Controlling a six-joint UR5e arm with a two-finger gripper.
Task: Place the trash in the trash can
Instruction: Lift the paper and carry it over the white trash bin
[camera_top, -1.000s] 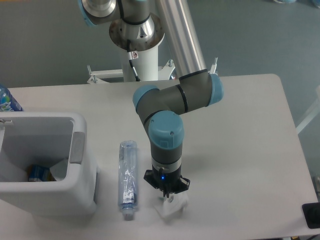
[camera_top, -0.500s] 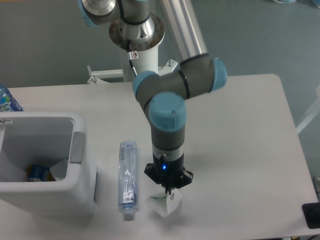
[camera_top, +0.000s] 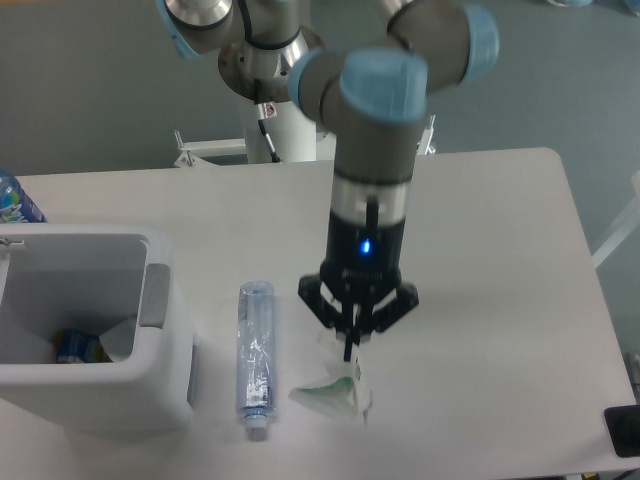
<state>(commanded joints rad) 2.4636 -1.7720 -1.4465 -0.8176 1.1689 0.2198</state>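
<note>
White crumpled wrapper (camera_top: 335, 390) hangs pinched in closed gripper (camera_top: 350, 352), just right of clear bottle (camera_top: 255, 358).

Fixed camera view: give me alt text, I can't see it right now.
The gripper hangs above the table, shut on the crumpled white wrapper. A clear plastic bottle lies between it and the open white trash can.
</note>
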